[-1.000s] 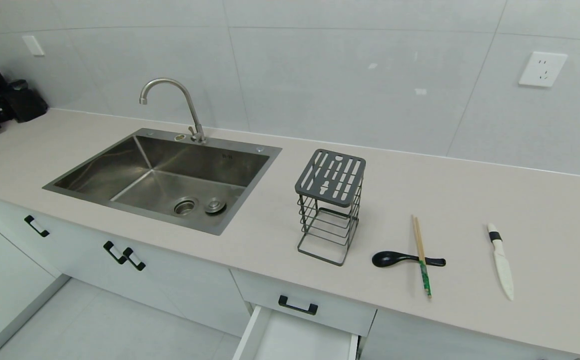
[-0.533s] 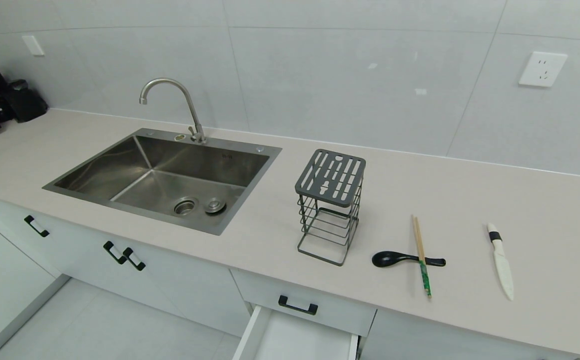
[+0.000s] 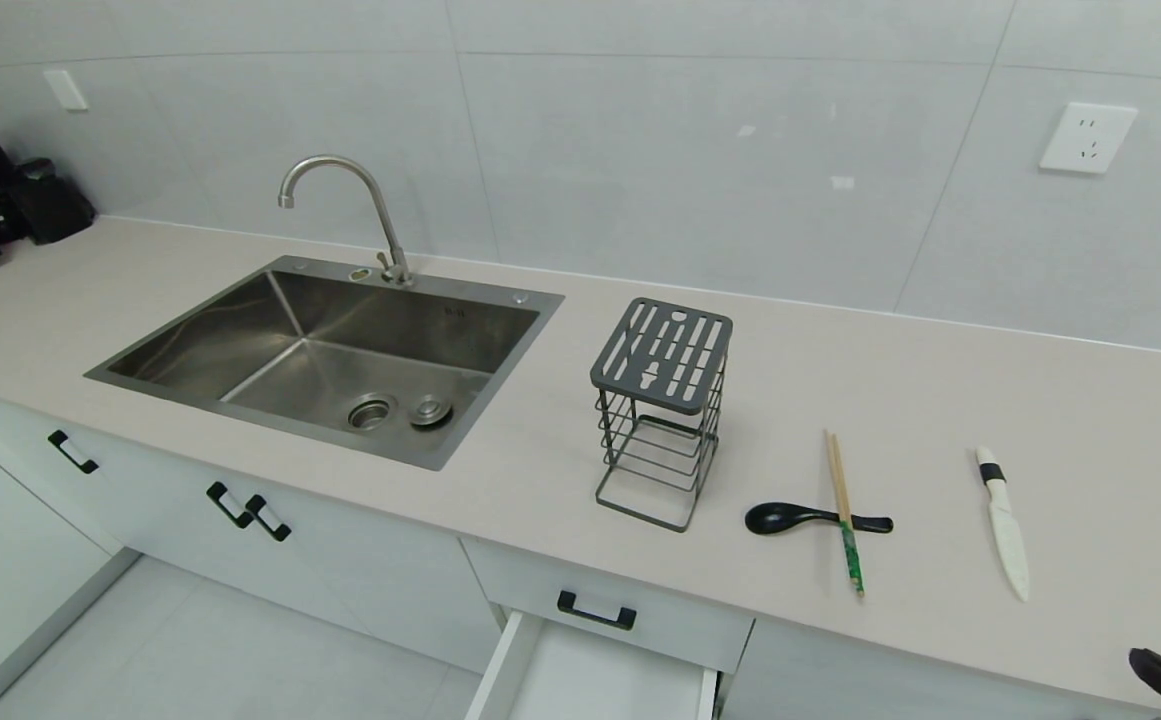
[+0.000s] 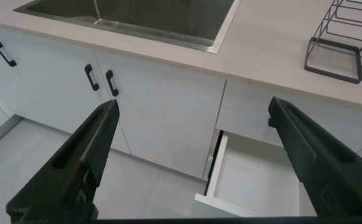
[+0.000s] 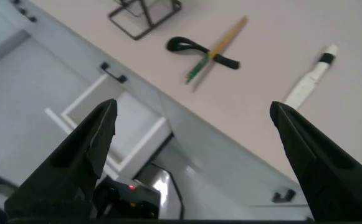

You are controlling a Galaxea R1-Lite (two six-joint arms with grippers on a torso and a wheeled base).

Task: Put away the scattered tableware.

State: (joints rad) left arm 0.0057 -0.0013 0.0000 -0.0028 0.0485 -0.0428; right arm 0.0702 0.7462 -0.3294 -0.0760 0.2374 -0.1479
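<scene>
Head view, rack [image 3: 662,410]: upright beside sink [image 3: 410,330].
Chopsticks [image 3: 839,490]: crossing spoon [image 3: 770,517], near counter [image 3: 540,470] edge.
Left gripper [image 4: 193,107]: spread.
Right gripper [image 5: 193,107]: spread.

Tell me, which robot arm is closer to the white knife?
Right. The right gripper hangs off the front edge of the counter, just short of the knife. The left gripper is out before the cabinets by the sink, beyond the rack from the knife.

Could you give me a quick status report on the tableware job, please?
Left gripper and right gripper open, empty. Spoon, chopsticks, knife loose on counter, right of rack. Chopsticks lie across spoon handle.
</scene>
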